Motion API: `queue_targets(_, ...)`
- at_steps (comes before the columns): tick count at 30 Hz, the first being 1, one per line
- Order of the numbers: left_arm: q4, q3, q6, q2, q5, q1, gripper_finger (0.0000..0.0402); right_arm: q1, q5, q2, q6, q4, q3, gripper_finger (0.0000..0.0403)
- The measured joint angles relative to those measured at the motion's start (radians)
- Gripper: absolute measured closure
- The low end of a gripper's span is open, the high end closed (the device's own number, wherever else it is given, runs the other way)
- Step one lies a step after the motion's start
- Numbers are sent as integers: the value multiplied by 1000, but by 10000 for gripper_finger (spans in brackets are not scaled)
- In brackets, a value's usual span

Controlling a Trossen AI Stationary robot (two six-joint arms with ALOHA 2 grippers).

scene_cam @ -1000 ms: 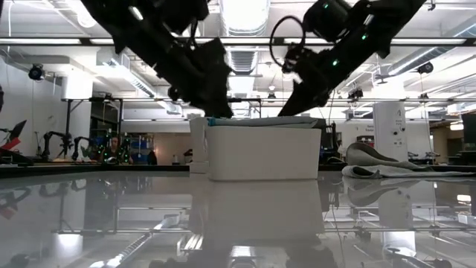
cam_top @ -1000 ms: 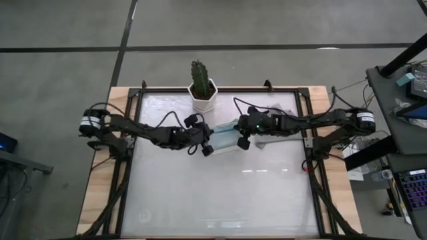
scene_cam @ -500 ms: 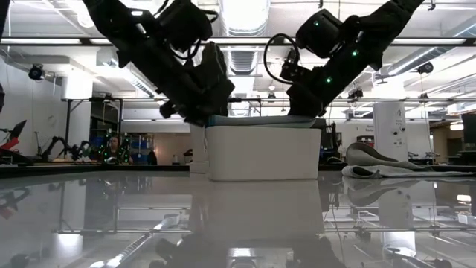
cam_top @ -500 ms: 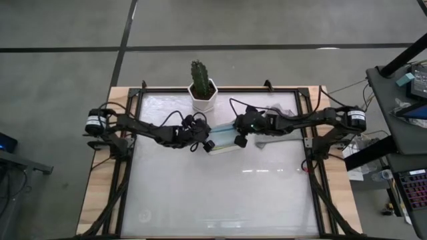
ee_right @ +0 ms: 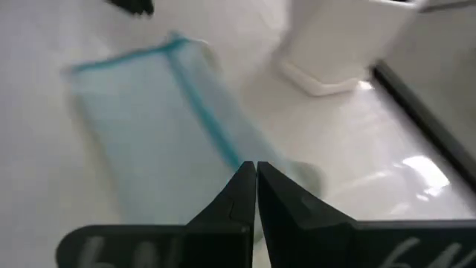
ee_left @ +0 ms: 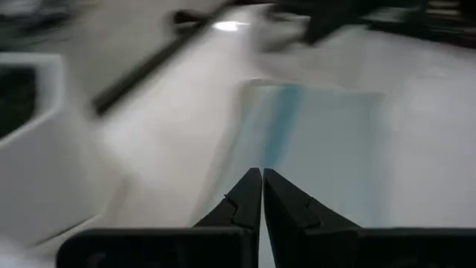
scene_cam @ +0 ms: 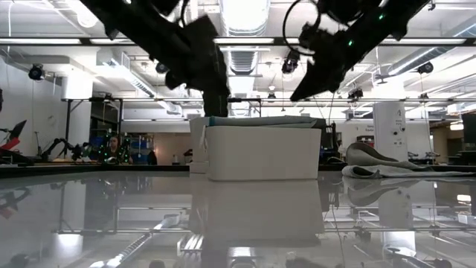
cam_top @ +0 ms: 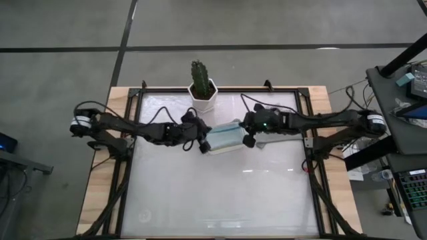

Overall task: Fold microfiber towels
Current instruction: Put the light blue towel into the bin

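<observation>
Two grippers hang over the middle of the table, both with fingers pressed together and holding nothing. The left gripper [cam_top: 202, 141] sits just off the left short edge of the white tray [cam_top: 224, 148], and the right gripper [cam_top: 247, 135] sits just off its right short edge. In the low view both clear the tray's rim, the left gripper [scene_cam: 217, 93] and the right gripper [scene_cam: 303, 88] raised above it with open air between.

Inside the tray lies a folded pale teal towel [cam_top: 223, 136], its darker hemmed edge showing in the left wrist view [ee_left: 282, 123] and the right wrist view [ee_right: 195, 97]. A grey towel [cam_top: 272, 142] lies loose on the table just right of the tray, under the right arm.

Behind the tray stands a cactus in a white pot [cam_top: 201, 87], near the far edge. The near half of the glossy table [cam_top: 220, 193] lies open.
</observation>
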Motion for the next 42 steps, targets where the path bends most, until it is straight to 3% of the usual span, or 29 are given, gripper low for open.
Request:
queue_targets(4,-5,-18,87,-29,244,-35,400,54,-92,-36,22,-6,-9,394)
queue_targets(6,-6,-32,97,-25,282,-53,400,82,-107,-36,32,-5,-12,394)
queue_targets(12,45,-59,67,37,280,-59,400,118,-106,11,70,4,-36,394)
queue_targets(25,63,-65,35,96,262,-58,400,84,-52,140,81,56,-62,394)
queue_targets(35,42,-59,11,85,263,-60,400,82,-44,86,63,44,-62,394)
queue_targets(42,38,-53,59,-5,264,-62,400,70,-43,13,45,46,-62,394)
